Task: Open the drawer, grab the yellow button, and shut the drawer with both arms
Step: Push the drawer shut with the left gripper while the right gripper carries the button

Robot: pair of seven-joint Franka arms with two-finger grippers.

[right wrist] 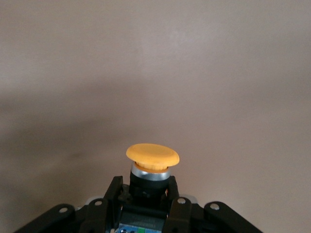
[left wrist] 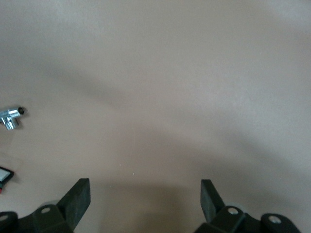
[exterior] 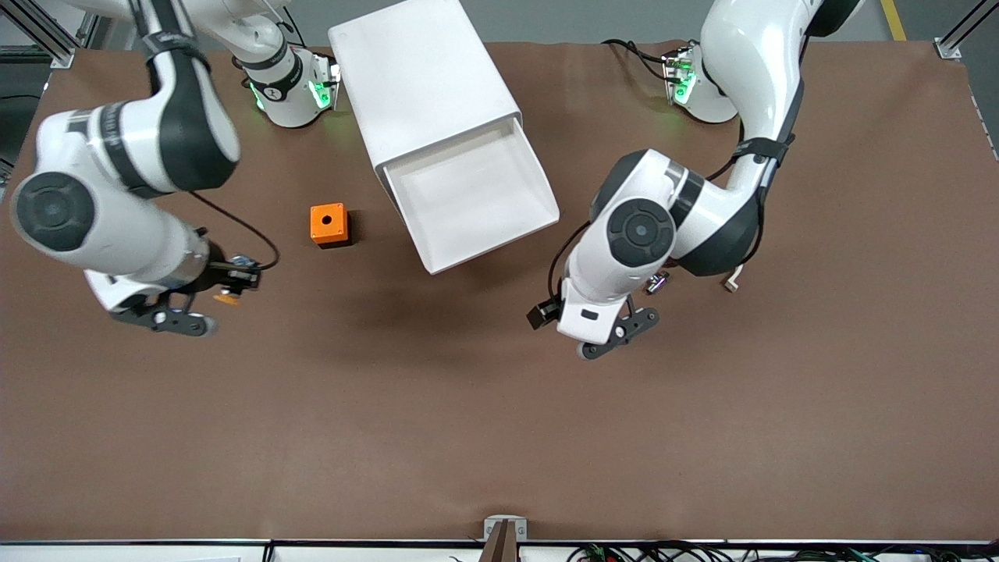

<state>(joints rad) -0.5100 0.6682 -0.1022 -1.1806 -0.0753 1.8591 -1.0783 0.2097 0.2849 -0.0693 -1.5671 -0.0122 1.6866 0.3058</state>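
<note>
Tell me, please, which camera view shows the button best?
The right wrist view: the button fills the foreground, orange cap up, its body clamped by the right gripper. The front view shows only a tiny orange speck at that gripper. The left wrist view shows none of it.

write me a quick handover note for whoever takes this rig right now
Right tool: shut on the button, up over bare table toward the right arm's end, the orange cube nearby.
Left tool: open, empty, over bare table near the drawer's front.
Drawer: pulled open, tray looks empty.
Done: drawer opened, button taken.
Left: close the drawer.
</note>
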